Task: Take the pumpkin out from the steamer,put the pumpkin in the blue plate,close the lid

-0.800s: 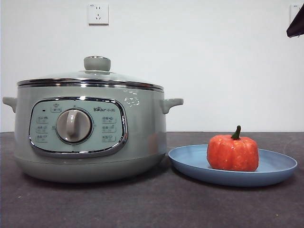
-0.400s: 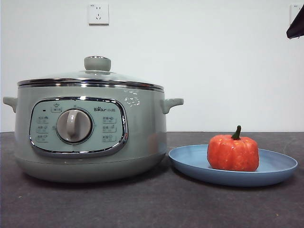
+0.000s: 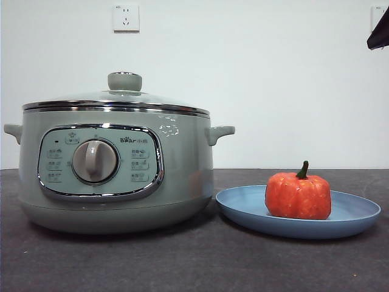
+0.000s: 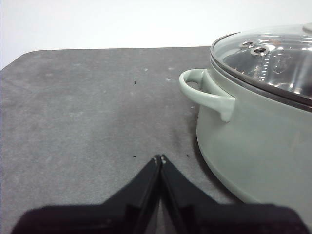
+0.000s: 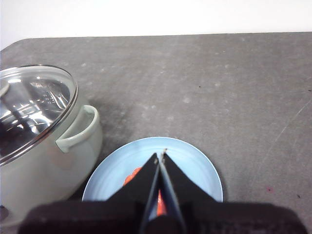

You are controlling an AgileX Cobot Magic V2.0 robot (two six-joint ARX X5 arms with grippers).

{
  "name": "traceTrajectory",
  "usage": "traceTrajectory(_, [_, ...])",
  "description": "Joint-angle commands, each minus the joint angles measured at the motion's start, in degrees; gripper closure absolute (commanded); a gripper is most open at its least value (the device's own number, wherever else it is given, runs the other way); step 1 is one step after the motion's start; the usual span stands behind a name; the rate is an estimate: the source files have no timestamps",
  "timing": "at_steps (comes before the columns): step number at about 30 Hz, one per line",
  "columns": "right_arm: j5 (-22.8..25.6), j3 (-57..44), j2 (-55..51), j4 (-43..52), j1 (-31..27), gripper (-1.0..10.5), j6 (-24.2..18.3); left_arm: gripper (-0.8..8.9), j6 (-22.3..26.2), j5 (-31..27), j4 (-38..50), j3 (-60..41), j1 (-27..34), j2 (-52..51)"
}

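**Pumpkin on the plate, lid on the steamer, both arms clear**

Front view: the steamer (image 3: 115,176) stands on the dark bench (image 3: 194,261) with its dial and panel facing the camera. The lid (image 3: 118,100) sits flat on its rim, knob up. Just beside it, on the side away from the wall socket (image 3: 126,17), lies the plate (image 3: 243,210), close to the steamer's base but apart from it. The pumpkin (image 3: 298,196) stands upright on the plate, stem up. A black arm tip shows only at the top corner above the plate.

Left wrist view: the left gripper (image 4: 160,158) hangs above bare bench beside the steamer (image 4: 258,146), near one side handle. Its fingers are pressed together at the tips and grip nothing. The lid (image 4: 273,58) lies closed on the pot.

Right wrist view: the right gripper (image 5: 161,154) hangs over the plate (image 5: 200,165), fingers closed tip to tip and empty. A sliver of pumpkin (image 5: 130,176) shows beside them on the plate. The steamer (image 5: 48,156) with its lid (image 5: 34,107) stands just beside the plate.
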Motion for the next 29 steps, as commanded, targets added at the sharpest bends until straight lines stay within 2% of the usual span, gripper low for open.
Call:
traceTrajectory(1, [0.2, -0.3, 0.0, 0.2, 0.0, 9.6, 0.5, 8.17, -0.3, -0.1, 0.2, -0.9, 0.2, -0.2])
traceTrajectory(4, [0.2, -0.3, 0.0, -0.2, 0.0, 9.6, 0.4, 8.17, -0.3, -0.1, 0.2, -0.9, 0.2, -0.2])
traceTrajectory(6, [1.3, -0.4, -0.4, -1.2, 0.1, 9.6, -5.8, 8.17, -0.3, -0.1, 0.2, -0.9, 0.2, -0.2])
traceTrajectory(9, [3.3, -1.0, -6.1, -6.0, -1.7, 9.6, -7.3, 8.17, -0.3, -0.1, 0.2, -0.9, 0.2, -0.2])
traceTrajectory(11, [1.0, -2.8, -10.6, -6.6, -5.0, 9.6, -8.0, 8.17, -0.3, -0.1, 0.2, -0.9, 0.2, -0.2])
traceTrajectory(15, [-8.8, -9.9, -19.4, -2.0, -14.0, 9.6, -9.0, 8.17, -0.3, -0.1, 0.2, -0.9, 0.2, -0.2])
traceTrajectory(17, [-11.0, -14.8, -23.6, 1.2, -18.0, 9.6, -9.4, 8.17, -0.3, -0.1, 0.2, -0.9, 0.2, -0.2])
traceTrajectory(21, [-15.4, -22.6, -29.2, 5.0, -22.0, 9.6, -9.4, 8.17, -0.3, -0.1, 0.2, -0.9, 0.2, -0.2])
traceTrajectory(29, [-15.3, -29.0, -32.2, 4.2, -23.1, 9.6, -9.3, 8.17, -0.3, -0.1, 0.2, -0.9, 0.2, -0.2])
